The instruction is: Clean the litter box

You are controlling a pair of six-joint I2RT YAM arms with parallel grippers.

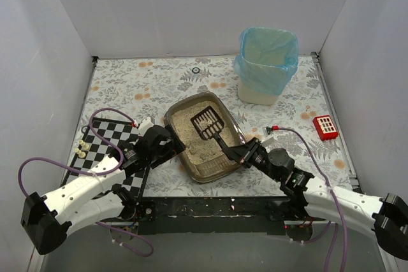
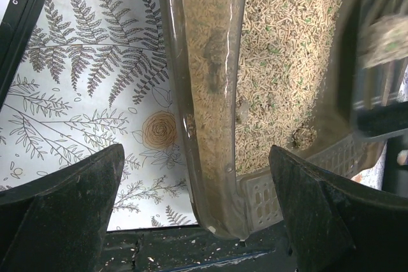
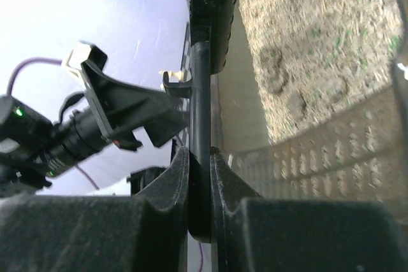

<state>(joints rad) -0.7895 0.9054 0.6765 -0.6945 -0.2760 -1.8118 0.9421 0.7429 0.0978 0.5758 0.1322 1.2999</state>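
While left jaws gape over the litter box [image 1: 213, 170], right jaws grip the scoop [image 1: 207, 122]

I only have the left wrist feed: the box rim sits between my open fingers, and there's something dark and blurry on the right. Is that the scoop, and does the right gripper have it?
Observer: Yes. The right gripper is shut on the handle of the scoop.
Operator: Anything on it?
Observer: From above, pale lumps lie on its slotted head, which is over the far half of the litter box.
Operator: Where would it be dumped?
Observer: The bin with the blue bag stands beyond the box, to the far right.
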